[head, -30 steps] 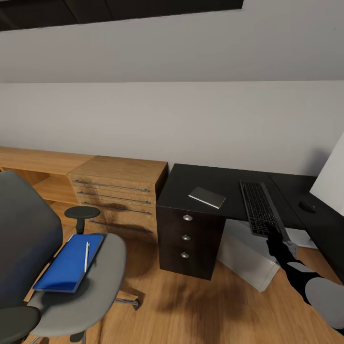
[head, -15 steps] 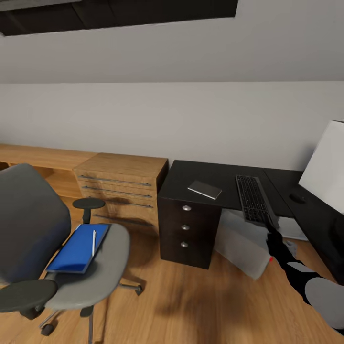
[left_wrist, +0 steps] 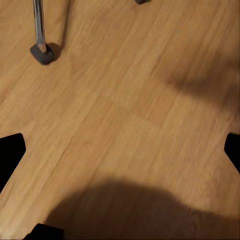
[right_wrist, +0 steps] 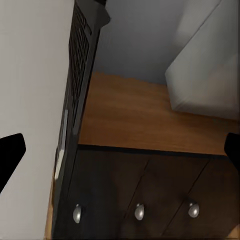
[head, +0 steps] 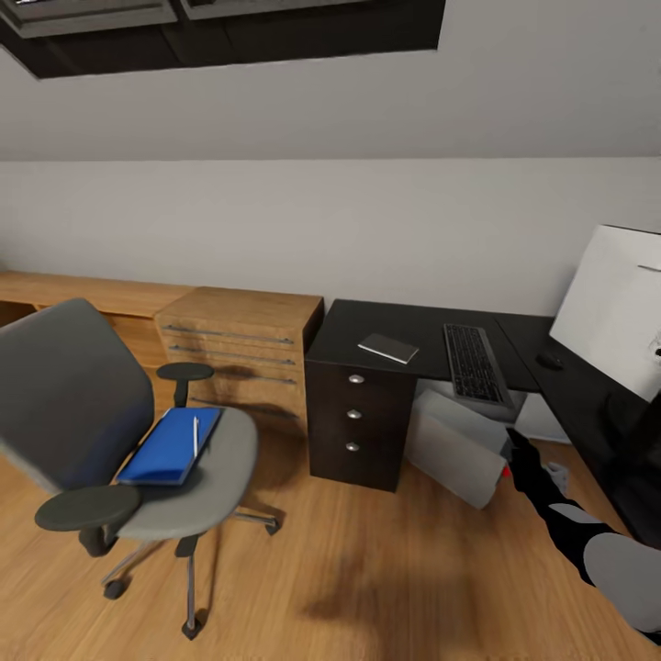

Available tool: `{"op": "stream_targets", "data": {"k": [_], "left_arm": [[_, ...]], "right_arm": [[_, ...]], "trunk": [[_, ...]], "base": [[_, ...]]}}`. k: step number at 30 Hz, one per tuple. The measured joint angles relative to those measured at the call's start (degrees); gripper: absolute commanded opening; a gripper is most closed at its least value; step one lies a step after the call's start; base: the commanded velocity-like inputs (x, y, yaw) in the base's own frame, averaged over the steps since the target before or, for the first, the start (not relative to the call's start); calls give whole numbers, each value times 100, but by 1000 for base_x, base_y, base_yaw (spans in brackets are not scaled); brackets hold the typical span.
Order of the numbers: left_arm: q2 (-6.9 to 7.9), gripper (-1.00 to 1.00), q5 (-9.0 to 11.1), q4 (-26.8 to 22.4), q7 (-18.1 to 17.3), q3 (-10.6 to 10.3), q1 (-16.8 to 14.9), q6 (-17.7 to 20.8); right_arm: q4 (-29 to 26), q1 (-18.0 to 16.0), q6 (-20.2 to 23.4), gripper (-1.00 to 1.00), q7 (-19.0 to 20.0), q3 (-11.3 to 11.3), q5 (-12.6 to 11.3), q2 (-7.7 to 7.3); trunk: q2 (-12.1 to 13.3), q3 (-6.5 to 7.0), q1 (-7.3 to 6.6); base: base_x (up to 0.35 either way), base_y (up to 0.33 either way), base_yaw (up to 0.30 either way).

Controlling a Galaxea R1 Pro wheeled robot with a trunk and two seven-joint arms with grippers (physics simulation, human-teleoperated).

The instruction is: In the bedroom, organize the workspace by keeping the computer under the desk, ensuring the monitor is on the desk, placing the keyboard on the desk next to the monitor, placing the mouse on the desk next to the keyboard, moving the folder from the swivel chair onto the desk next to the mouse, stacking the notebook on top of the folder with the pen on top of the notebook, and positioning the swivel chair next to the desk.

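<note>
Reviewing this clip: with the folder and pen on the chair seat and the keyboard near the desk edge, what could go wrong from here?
The pen lies loose on the folder on the swivel chair; lifting the folder at a tilt could roll it onto the floor. The chair stands on casters, so a push while reaching may shift it. The keyboard sits at the front edge of the desk, near the right gripper, and a stray arm move might knock it off.

Bright blue folder, white pen, grey swivel chair, black desk.
</note>
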Motion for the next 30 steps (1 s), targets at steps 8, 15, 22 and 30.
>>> {"op": "stream_targets", "data": {"k": [8, 15, 22, 30], "left_arm": [[0, 100, 2, -1, 0, 0, 0, 1], [0, 100, 2, 0, 0, 0, -1, 1], [0, 100, 1, 3, 0, -5, 1, 7], [7, 100, 8, 8, 0, -10, 1, 39]], "right_arm": [[-1, 0, -22, 100, 6, 11, 43, 139], [-7, 0, -91, 100, -178, 21, 385, 348], [-7, 16, -282, 100, -981, 15, 858, 587], [-6, 194, -623, 100, -2233, 9, 1106, 914]], "trunk": [[0, 0, -2], [0, 0, -2], [239, 107, -133], [560, 251, -309]], "base": [[-55, 0, 0], [-8, 0, 0], [-1, 0, 0], [0, 0, 0]]}}
